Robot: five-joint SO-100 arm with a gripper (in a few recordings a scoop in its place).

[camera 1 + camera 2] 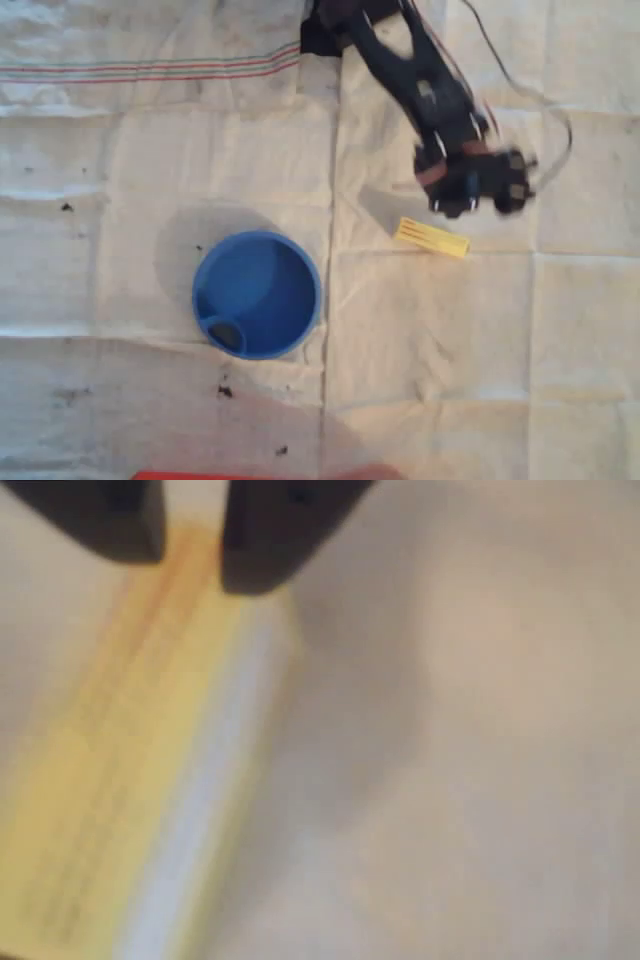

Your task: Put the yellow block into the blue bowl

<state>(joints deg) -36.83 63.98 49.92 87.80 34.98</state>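
The yellow block (432, 237) lies flat on the white cloth, right of centre in the overhead view. My gripper (478, 198) is blurred with motion and hovers just above and to the right of the block's right end. In the wrist view the two dark fingers (270, 540) come in from the top edge with a narrow gap between them. The gripper (192, 565) is over one end of the yellow block (130, 780), which runs down to the lower left, very close and blurred. Nothing is held. The blue bowl (257, 295) stands to the left, with a dark oval mark inside.
The white cloth (480, 380) is creased and covers the whole table. The arm (400, 70) reaches in from the top edge, trailing a thin cable (555, 120). A red strip (230, 475) shows at the bottom edge.
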